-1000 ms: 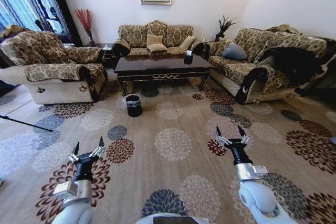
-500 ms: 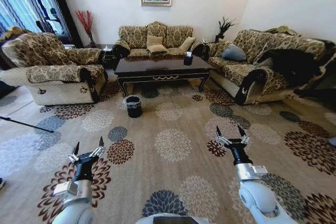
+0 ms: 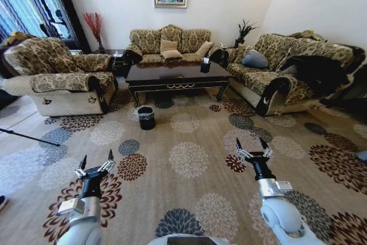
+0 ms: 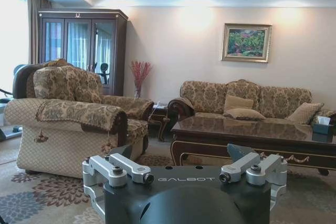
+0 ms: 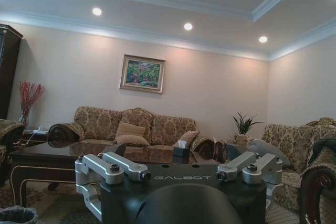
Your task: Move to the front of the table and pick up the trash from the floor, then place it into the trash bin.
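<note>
Head view, glossy dark table (image 3: 175, 73) (gold trim), round black trash bin (image 3: 146, 117), floral carpet (image 3: 189, 159).

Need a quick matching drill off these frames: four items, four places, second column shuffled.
Items:
1. trash bin
2. tissue box
3. left hand
4. right hand

Places:
A. on the table
B. held open over the carpet, robot's right
C. on the carpet in front of the table's left end
D. held open over the carpet, robot's left

Pairs: 1-C, 2-A, 3-D, 4-B
</note>
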Motion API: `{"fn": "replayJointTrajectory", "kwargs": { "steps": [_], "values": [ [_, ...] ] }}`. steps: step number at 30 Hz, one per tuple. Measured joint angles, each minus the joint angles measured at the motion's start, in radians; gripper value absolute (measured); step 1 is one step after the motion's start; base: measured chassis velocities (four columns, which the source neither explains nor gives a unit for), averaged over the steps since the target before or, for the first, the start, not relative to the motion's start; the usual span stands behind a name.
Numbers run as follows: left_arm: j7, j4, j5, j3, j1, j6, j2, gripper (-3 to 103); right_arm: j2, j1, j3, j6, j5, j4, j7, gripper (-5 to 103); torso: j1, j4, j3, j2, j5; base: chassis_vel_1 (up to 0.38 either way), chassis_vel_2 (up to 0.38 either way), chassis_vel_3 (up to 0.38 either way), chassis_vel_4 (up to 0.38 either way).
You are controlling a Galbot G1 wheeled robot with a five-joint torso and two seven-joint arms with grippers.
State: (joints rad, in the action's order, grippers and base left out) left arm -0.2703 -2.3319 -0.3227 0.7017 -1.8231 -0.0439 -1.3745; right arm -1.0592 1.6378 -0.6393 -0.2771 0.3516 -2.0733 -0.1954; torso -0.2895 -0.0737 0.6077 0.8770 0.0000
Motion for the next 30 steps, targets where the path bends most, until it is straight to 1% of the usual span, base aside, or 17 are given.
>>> {"fn": "replayJointTrajectory", "kwargs": {
  "steps": [6,8,12,14,24,30],
  "values": [
    [0.0,0.0,0.0,0.0,0.0,0.0,0.0,100,0.0,0.0,0.0,0.0,0.0,0.0,0.0,100,-0.014,0.0,0.018,0.032,0.0,0.0,0.0,0.0,0.0],
    [0.0,0.0,0.0,0.0,0.0,0.0,0.0,100,0.0,0.0,0.0,0.0,0.0,0.0,0.0,100,-0.015,0.0,0.02,0.036,0.0,0.0,0.0,0.0,0.0],
    [0.0,0.0,0.0,0.0,0.0,0.0,0.0,100,0.0,0.0,0.0,0.0,0.0,0.0,0.0,100,-0.026,0.0,0.034,0.059,0.0,0.0,0.0,0.0,0.0],
    [0.0,0.0,0.0,0.0,0.0,0.0,0.0,100,0.0,0.0,0.0,0.0,0.0,0.0,0.0,100,-0.028,0.0,0.036,0.064,0.0,0.0,0.0,0.0,0.0],
    [0.0,0.0,0.0,0.0,0.0,0.0,0.0,100,0.0,0.0,0.0,0.0,0.0,0.0,0.0,100,-0.052,0.0,0.065,0.117,0.0,0.0,0.0,0.0,0.0],
    [0.0,0.0,0.0,0.0,0.0,0.0,0.0,100,0.0,0.0,0.0,0.0,0.0,0.0,0.0,100,-0.061,0.0,0.077,0.138,0.0,0.0,0.0,0.0,0.0]
  ]
}}
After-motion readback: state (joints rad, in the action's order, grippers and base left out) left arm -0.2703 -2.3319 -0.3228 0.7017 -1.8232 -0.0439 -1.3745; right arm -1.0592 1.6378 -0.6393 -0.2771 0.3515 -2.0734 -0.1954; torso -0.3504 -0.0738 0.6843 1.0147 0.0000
